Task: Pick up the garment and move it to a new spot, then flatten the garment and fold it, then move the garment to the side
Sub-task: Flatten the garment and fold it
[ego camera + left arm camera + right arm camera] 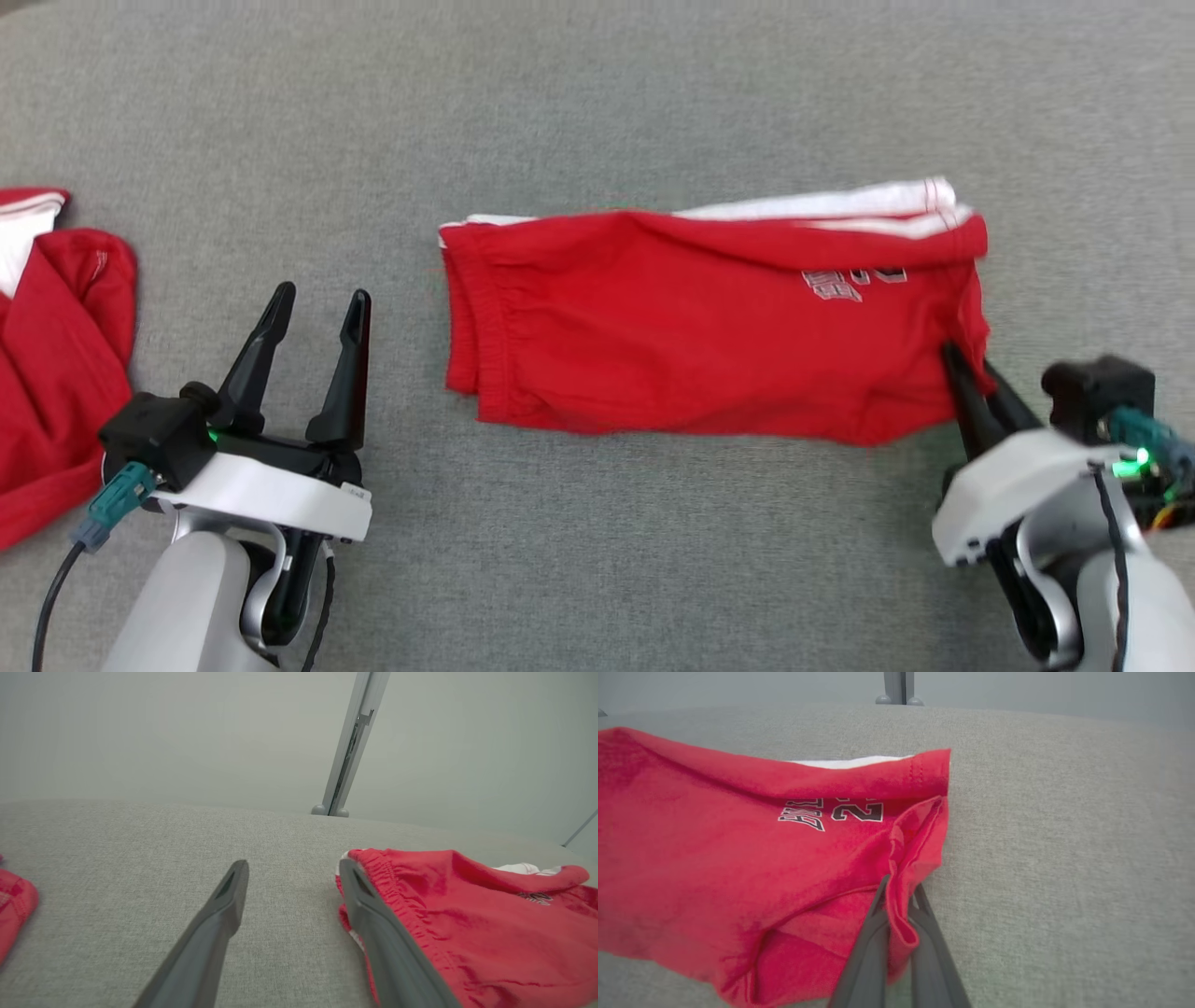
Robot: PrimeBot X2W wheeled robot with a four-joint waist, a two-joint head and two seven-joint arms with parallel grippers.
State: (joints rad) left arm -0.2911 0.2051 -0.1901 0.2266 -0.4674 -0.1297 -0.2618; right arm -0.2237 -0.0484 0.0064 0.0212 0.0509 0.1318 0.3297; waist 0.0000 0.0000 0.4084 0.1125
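Grey fabric worktop (597, 93); pale wall (140, 732) and post (350, 746) behind. Garment (691, 327) folded at mid-worktop. Right gripper (966, 362) clenched on its right hem. Left gripper (317, 303) released, near waistband. Red cloth (56, 355) at left edge.

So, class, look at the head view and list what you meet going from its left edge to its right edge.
crumpled red garment → left gripper, open → folded red shorts → right gripper, shut on the shorts' right corner
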